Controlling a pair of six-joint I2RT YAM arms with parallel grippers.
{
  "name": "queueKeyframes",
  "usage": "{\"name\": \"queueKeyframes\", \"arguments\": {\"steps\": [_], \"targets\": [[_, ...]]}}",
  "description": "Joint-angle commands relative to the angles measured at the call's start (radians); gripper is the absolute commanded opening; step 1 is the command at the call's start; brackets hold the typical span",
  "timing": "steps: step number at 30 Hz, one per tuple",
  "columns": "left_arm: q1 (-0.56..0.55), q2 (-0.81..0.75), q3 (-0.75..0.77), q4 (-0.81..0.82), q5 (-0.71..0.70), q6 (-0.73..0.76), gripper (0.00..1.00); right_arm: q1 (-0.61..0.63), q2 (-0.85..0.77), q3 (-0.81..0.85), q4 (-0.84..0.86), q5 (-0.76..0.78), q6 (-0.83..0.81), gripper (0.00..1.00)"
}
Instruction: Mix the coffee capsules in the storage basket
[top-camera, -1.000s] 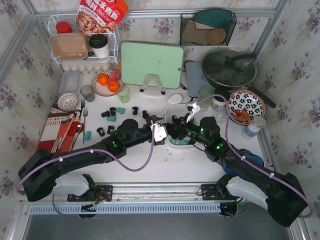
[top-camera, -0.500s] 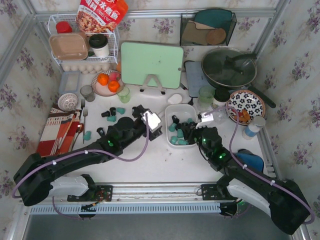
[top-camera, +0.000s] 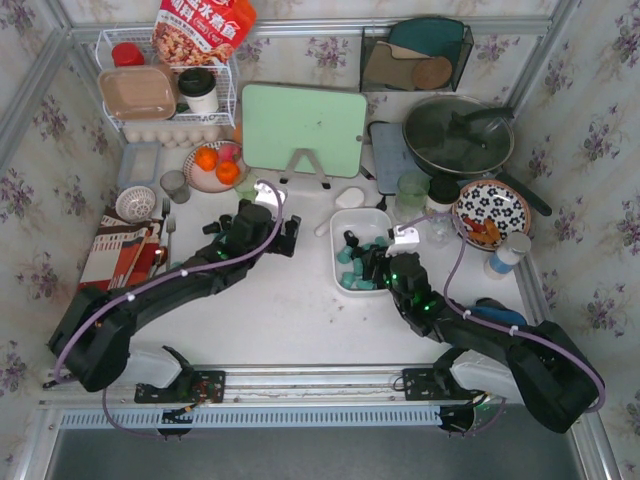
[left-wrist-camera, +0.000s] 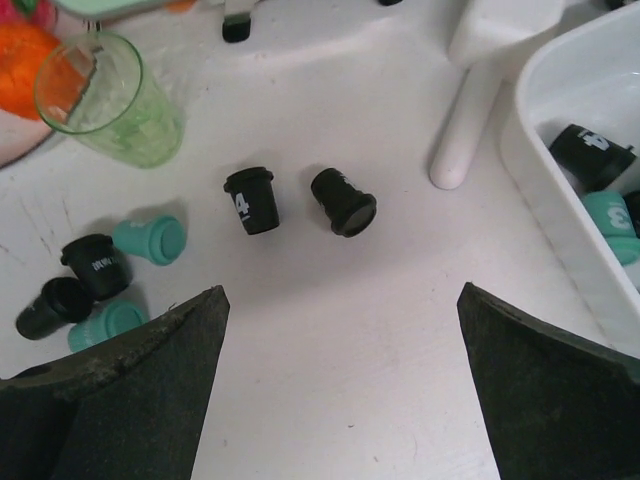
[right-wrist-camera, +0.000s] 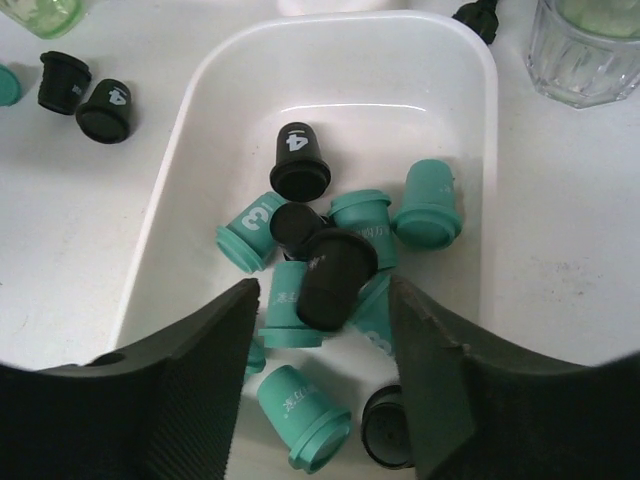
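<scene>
Several coffee capsules (right-wrist-camera: 425, 205), teal and black, lie heaped in the storage basket (right-wrist-camera: 380, 70) at centre, more strewn to its left; floral-papered walls (top-camera: 25, 190) enclose the cluttered white surface (top-camera: 300, 320); left jaws gape wide, empty; right jaws hang parted above the heap, gripping nothing.

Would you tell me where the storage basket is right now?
In the top view, the storage basket sits right of centre, in front and right of the green cutting board, with the right end effector over its near end.
</scene>
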Motion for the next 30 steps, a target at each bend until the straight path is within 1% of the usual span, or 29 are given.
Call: {"name": "queueKeyframes", "arguments": {"steps": [1, 2, 4, 8, 11, 13, 17, 20, 22, 24, 28, 30], "targets": [[0.008, 0.099, 0.074, -0.109, -0.032, -0.131, 0.99, 0.001, 0.015, 0.013, 0.040, 0.039, 0.017, 0.68], [0.011, 0.116, 0.092, -0.125, -0.056, -0.164, 0.99, 0.001, 0.012, 0.010, 0.041, 0.043, 0.020, 0.71], [0.022, 0.154, 0.135, -0.201, -0.100, -0.269, 0.99, 0.001, -0.007, 0.001, 0.046, 0.056, 0.022, 0.76], [0.047, 0.234, 0.224, -0.277, -0.092, -0.327, 1.00, 0.002, -0.073, -0.028, 0.064, 0.056, 0.019, 0.77], [0.053, 0.314, 0.322, -0.362, -0.102, -0.362, 0.94, 0.002, -0.114, -0.048, 0.078, 0.051, 0.016, 0.76], [0.054, 0.368, 0.400, -0.407, -0.083, -0.369, 0.91, 0.001, -0.136, -0.054, 0.078, 0.046, 0.017, 0.76], [0.054, 0.467, 0.494, -0.442, -0.054, -0.373, 0.88, 0.000, -0.162, -0.053, 0.068, 0.032, 0.016, 0.75], [0.063, 0.542, 0.563, -0.483, -0.048, -0.388, 0.79, 0.000, -0.177, -0.053, 0.060, 0.019, 0.019, 0.75], [0.077, 0.589, 0.615, -0.516, -0.017, -0.394, 0.71, 0.001, -0.191, -0.055, 0.057, 0.013, 0.021, 0.75], [0.089, 0.640, 0.664, -0.547, 0.020, -0.402, 0.67, 0.001, -0.200, -0.055, 0.054, 0.010, 0.021, 0.75], [0.103, 0.701, 0.705, -0.553, 0.068, -0.416, 0.65, 0.001, -0.213, -0.055, 0.051, -0.004, 0.021, 0.75], [0.107, 0.728, 0.732, -0.574, 0.068, -0.421, 0.64, 0.001, -0.217, -0.055, 0.047, -0.007, 0.020, 0.74]]}}
